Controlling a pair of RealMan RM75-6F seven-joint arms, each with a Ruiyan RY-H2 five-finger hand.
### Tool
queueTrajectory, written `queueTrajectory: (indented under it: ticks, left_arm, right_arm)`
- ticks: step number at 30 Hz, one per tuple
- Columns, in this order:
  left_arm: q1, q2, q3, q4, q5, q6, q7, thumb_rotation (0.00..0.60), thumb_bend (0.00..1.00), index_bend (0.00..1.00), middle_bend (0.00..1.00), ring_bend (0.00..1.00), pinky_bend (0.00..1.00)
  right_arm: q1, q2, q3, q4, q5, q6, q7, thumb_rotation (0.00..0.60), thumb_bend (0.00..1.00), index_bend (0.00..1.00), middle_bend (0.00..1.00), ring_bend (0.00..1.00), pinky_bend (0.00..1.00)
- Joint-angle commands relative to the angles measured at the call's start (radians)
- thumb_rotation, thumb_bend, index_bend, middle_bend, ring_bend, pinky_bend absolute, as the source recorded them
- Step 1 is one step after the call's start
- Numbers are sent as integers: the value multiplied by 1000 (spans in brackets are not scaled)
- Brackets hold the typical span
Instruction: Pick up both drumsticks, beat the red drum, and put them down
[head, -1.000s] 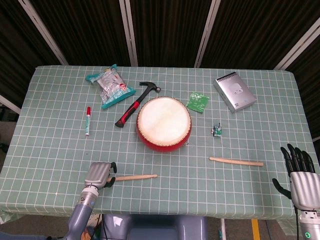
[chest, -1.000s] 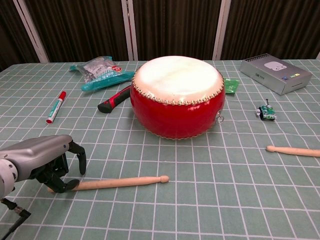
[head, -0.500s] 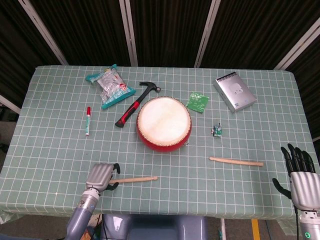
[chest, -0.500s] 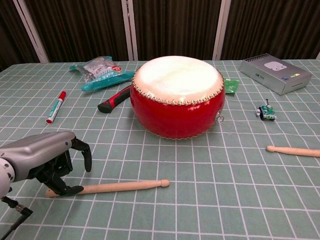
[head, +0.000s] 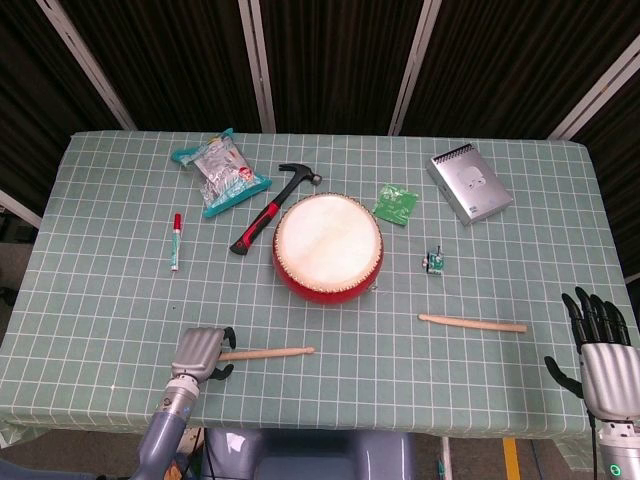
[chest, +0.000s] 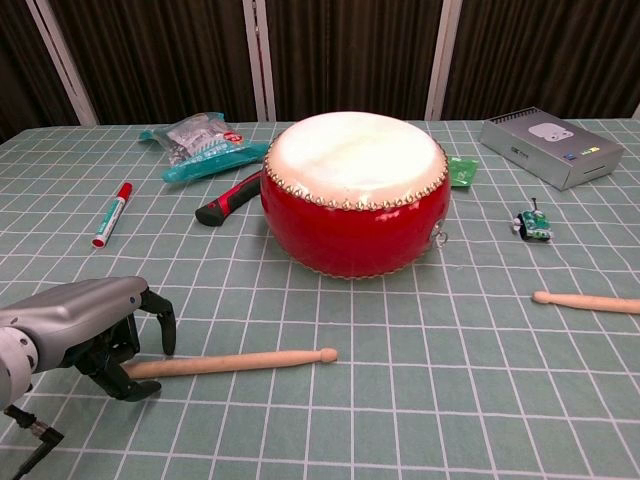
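L hand (chest: 95, 330) is curling its fingers around the butt of the near pale wooden drumstick (chest: 240, 361), lying on the green checked tablecloth (head: 100, 300) in front of the round red drum w/ white skin (chest: 355, 190); R hand (head: 598, 345) is hanging empty w/ fingers spread, over the table's front right corner beyond the second wooden drumstick (head: 472, 323)

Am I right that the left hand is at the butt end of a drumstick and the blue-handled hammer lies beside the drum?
Not quite: the hammer has a red and black handle, as the head view shows. The rest holds: left hand, drumstick, drum.
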Motion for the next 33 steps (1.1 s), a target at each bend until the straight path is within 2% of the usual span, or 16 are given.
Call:
queueTrajectory:
  ticks: [1, 8, 18, 22, 27, 33]
  left_arm:
    - [-1, -4, 1, 10, -9, -3, -2, 600, 238, 456, 1000, 1000, 1000]
    - [-5, -14, -2, 29, -20, -4, -7, 600, 247, 483, 1000, 1000, 1000]
    - [-9, -17, -1, 39, -34, -5, -8, 600, 456, 620, 1000, 1000, 1000]
    - [-7, -7, 1, 30, -25, 1, -16, 600, 492, 683, 1000, 1000, 1000]
    - [2, 36, 6, -7, 25, 19, -42, 600, 519, 743, 1000, 1000, 1000]
    - [24, 138, 10, -74, 128, 51, -104, 600, 523, 752, 1000, 1000, 1000]
  right_arm:
    - [0, 0, 0, 0, 1, 0, 0, 600, 261, 0, 0, 1, 81]
    - [-1, 0, -1, -1, 1, 0, -1, 600, 261, 0, 0, 1, 80]
    - [-1, 2, -1, -5, 6, -6, 1, 600, 261, 0, 0, 1, 80]
    - [-1, 4, -1, -7, 8, -8, 0, 600, 261, 0, 0, 1, 81]
    - [-2, 4, -1, -9, 10, -8, 0, 600, 262, 0, 0, 1, 81]
    - [0, 5, 0, -10, 11, -11, -2, 600, 261, 0, 0, 1, 81]
